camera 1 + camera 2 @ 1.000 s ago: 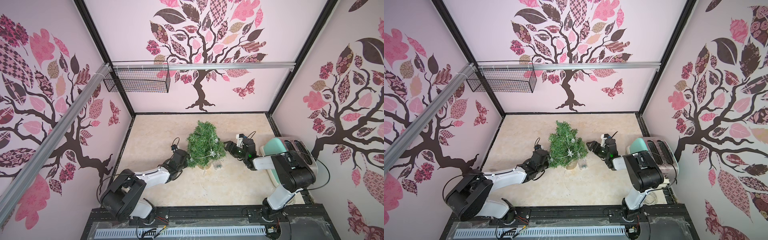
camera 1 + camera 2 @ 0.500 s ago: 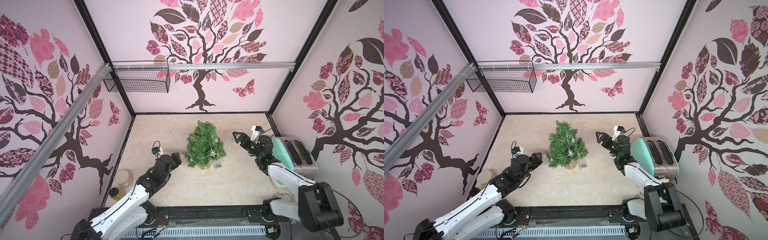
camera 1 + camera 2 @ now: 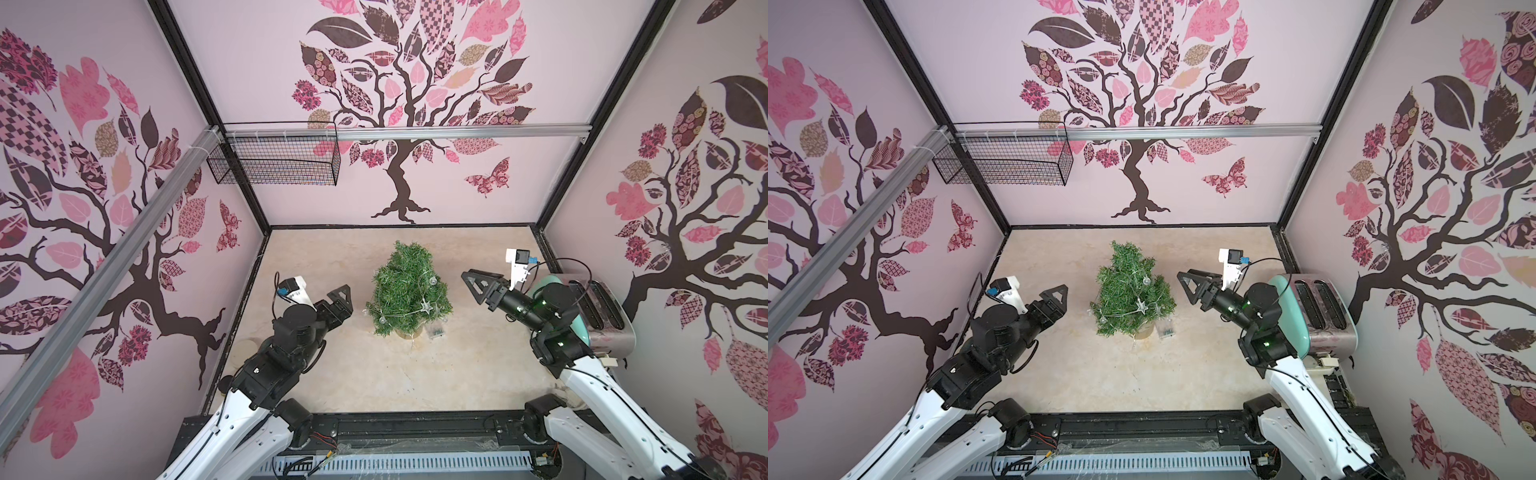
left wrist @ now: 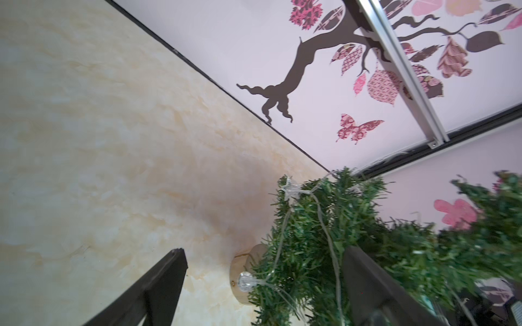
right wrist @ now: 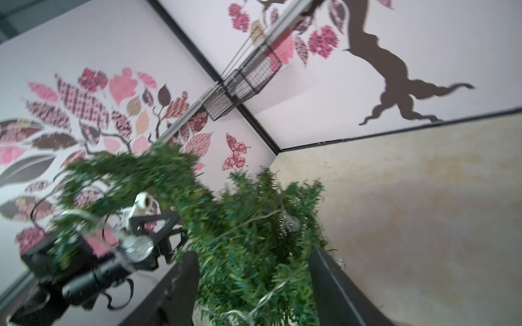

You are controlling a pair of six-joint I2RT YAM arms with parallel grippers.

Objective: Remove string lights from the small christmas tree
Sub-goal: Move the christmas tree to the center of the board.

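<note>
In both top views the small christmas tree (image 3: pixel 409 286) (image 3: pixel 1130 295) stood upright near the middle of the marbled table (image 3: pixel 374 374). The string lights (image 3: pixel 424 307) (image 3: pixel 1140 307) were wound round its branches. The clear battery box (image 3: pixel 435 331) lay on the table just beside the foot of the tree, at its lower right; neither wrist view showed it. The left gripper (image 3: pixel 343 301) hung to the left of the tree and the right gripper (image 3: pixel 473 286) to its right, both apart from the needles and holding nothing. From above, each gripper's jaws overlapped, so their spread was hard to read there.

The wrist views made it plain. The left wrist view showed the left gripper (image 4: pixel 262 251) with its two dark fingers (image 4: pixel 161 285) spread wide. The log base (image 4: pixel 244 262) and a round bulb (image 4: pixel 245 280) showed in the gap, with a star (image 4: pixel 288 187) on the wire higher in the frame. From above, that base was mostly hidden under foliage. The right wrist view, blurred, showed the right gripper (image 5: pixel 252 251) parted too, with green branches and wire filling the space between its fingers in the picture. Beyond the tree, at the lower left of that frame, was the left gripper (image 5: pixel 152 225). Only the top views showed the mint toaster (image 3: pixel 602 307) at the table's right edge.
</note>
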